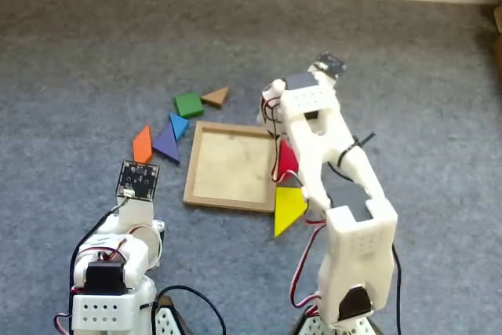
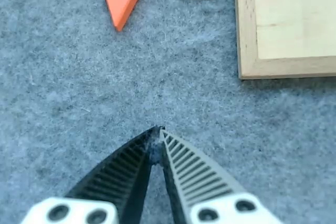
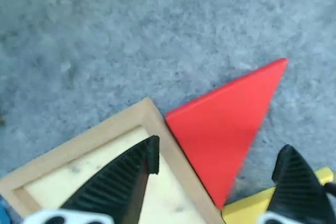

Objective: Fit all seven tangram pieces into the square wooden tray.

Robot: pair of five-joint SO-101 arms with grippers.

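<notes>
Tray (image 3: 79, 147) beside red triangle (image 3: 226, 129), right jaws spread

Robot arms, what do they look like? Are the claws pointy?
The left arm and right arm are blocky white plastic with black motors and red and black cables. The left claw and right claw are dark, ribbed and pointed, on white mounts.

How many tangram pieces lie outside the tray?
7. Green square, brown triangle, light blue triangle, dark blue triangle and orange parallelogram cluster around one corner of the tray; red triangle and yellow triangle along the opposite side.
</notes>
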